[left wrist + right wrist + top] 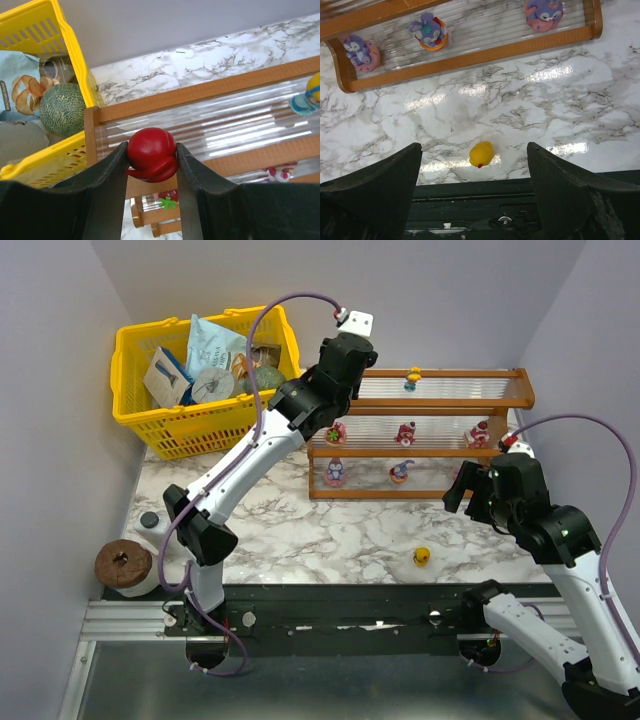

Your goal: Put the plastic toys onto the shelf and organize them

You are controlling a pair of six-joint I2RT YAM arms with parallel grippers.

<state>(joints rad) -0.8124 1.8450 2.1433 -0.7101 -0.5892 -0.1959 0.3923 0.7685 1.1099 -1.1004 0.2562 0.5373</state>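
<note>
Left wrist: left gripper (151, 148) clenches red toy (151, 161) at shelf (200, 93) edge; right gripper (474, 148) released.

I work in a lab test cell: plain lavender walls (60, 440) box in a small marble-print table (300, 530), and a bare metal rail (120, 618) runs along its near edge.

Left gripper (151, 151) clamps a red round toy (151, 161) between both fingers, above the left end of the shelf (225, 90) near the table's far edge. Yellow basket (75, 55) sits just beside that end.
</note>
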